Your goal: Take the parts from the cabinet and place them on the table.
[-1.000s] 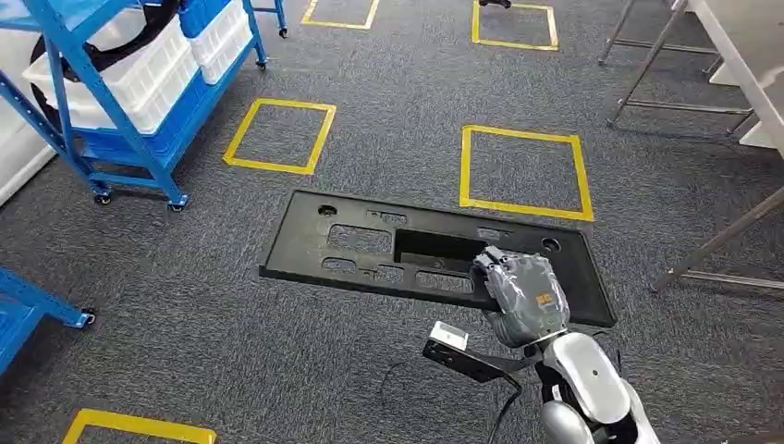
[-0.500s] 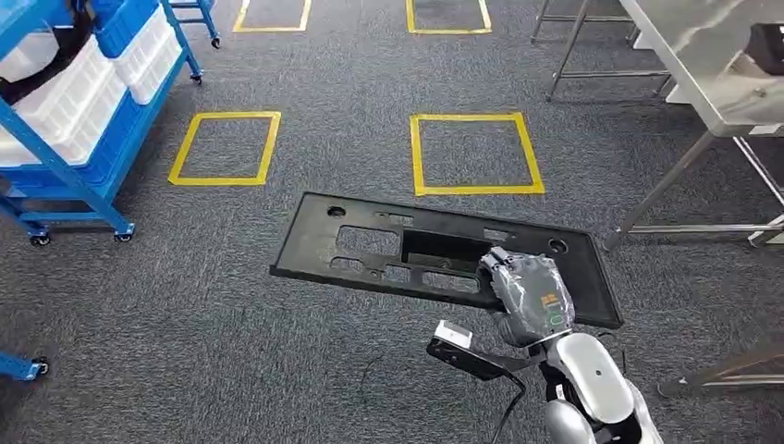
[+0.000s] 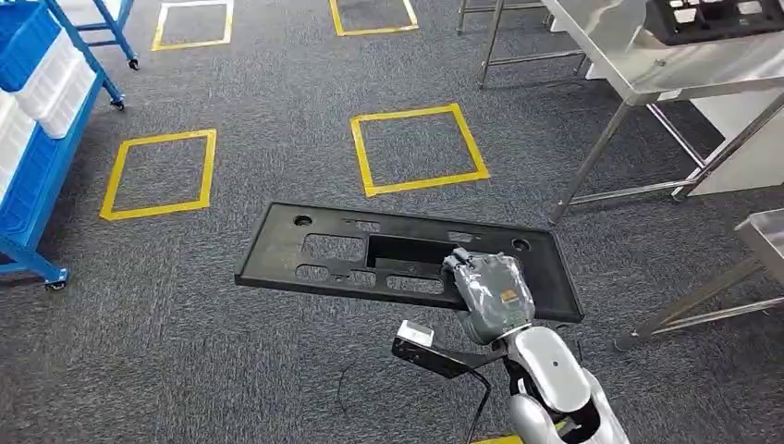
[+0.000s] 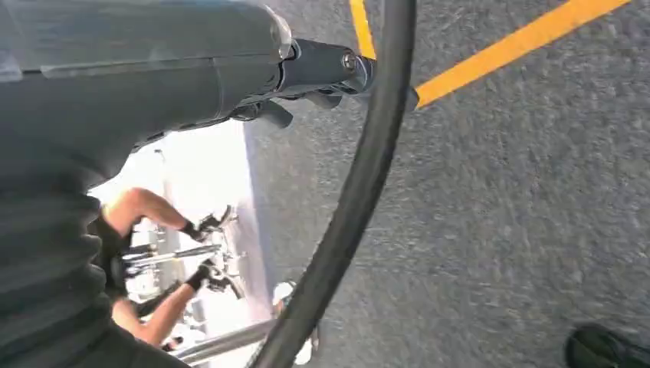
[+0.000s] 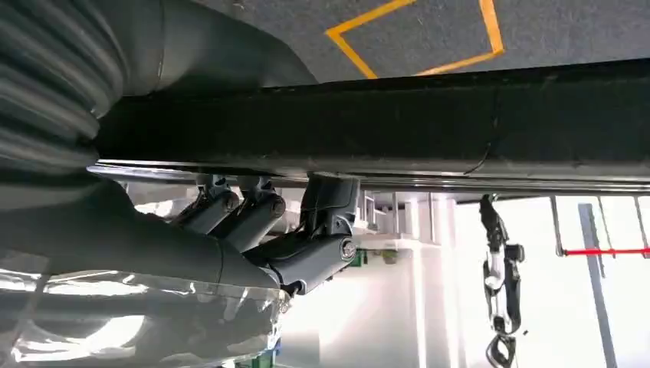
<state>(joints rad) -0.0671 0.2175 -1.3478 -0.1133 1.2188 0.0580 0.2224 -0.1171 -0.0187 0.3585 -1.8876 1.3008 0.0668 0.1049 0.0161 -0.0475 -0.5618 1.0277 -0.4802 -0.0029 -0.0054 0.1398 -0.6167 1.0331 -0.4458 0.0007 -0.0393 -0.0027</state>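
A long black plastic panel (image 3: 342, 250) with several cut-outs hangs level above the grey carpet, and my right hand (image 3: 488, 294) grips its near edge towards its right end. In the right wrist view the panel's edge (image 5: 460, 123) runs across, with my right hand (image 5: 176, 245) clamped around it, dark fingers (image 5: 322, 222) on one face. A steel table (image 3: 647, 79) stands at the far right with a black part (image 3: 712, 18) lying on it. My left hand (image 4: 153, 84) hangs over the carpet with its fingers (image 4: 322, 65) stretched out and nothing in them.
A blue wheeled rack (image 3: 32, 157) with white bins stands at the left edge. Yellow tape squares (image 3: 418, 148) mark the carpet ahead. The corner of a second steel table (image 3: 763, 231) juts in at right. A black cable (image 4: 360, 176) loops past my left hand.
The whole view has swung to the right: the blue rack has slid off to the left and the steel table has come in at upper right. My right hand keeps hold of the panel.
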